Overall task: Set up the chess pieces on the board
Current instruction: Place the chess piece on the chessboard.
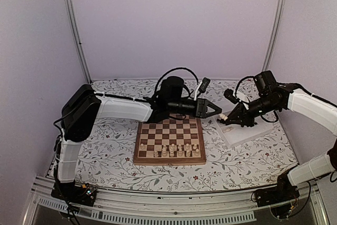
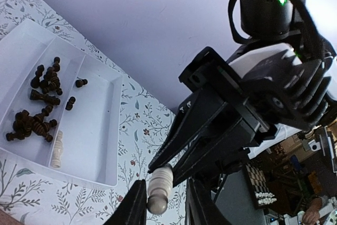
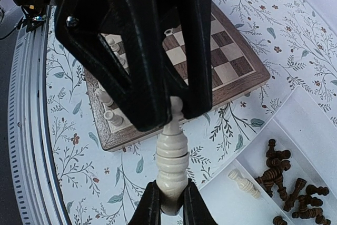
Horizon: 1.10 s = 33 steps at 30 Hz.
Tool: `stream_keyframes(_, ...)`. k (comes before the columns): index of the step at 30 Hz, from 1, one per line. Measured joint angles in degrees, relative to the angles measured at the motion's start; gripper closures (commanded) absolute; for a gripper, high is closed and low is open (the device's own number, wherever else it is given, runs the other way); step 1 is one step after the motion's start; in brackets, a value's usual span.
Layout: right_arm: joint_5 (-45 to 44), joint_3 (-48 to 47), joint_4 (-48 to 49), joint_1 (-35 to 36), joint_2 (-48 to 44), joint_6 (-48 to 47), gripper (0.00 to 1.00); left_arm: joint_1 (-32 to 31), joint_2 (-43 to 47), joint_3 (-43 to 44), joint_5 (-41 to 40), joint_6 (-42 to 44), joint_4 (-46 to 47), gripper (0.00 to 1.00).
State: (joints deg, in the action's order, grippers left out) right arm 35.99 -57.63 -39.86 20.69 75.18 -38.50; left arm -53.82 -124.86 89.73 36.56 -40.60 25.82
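Your right gripper (image 3: 169,197) is closed on one end of a pale chess piece (image 3: 172,156), with both fingers pressed against it. Your left gripper (image 2: 165,189) meets it from the opposite side, with a finger on each side of the other end of the same piece. A narrow gap shows by one finger, so you cannot tell if it really grips. The piece hangs in the air between the board (image 1: 168,127) and the white tray (image 1: 250,134). A row of pale pieces (image 1: 172,151) stands on the board's near side. Dark pieces (image 2: 37,104) lie heaped in the tray, with a single pale piece (image 3: 242,183) close to them.
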Motion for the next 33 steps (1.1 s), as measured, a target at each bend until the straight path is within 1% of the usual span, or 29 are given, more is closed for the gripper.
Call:
stream_keyframes(6, 0.2, 0.0, 0.0, 0.0, 0.0, 0.0, 0.94, 0.0, 0.0, 0.0, 0.4, -0.5, 0.0, 0.73)
stream_keyframes(14, 0.7, -0.1, 0.0, 0.0, 0.0, 0.1, 0.94, 0.0, -0.5, 0.5, 0.5, -1.5, -0.2, 0.72)
stream_keyframes(25, 0.8, -0.1, 0.0, 0.0, 0.0, 0.1, 0.94, 0.0, -1.0, 0.6, 0.5, -1.9, -0.9, 0.88)
stream_keyframes(28, 0.8, -0.1, 0.2, 0.0, 0.0, 0.1, 0.94, 0.0, -0.5, 0.0, 0.2, -1.2, -1.1, 0.91)
stream_keyframes(31, 0.6, 0.1, 1.1, 0.0, 0.1, 0.1, 0.94, 0.4, 2.5, -2.9, -1.3, 1.6, -4.5, 0.92)
stream_keyframes(33, 0.5, 0.9, 2.3, 0.0, 0.1, 0.1, 0.94, 0.7, 6.4, -5.3, -3.6, 5.4, -9.3, 0.92)
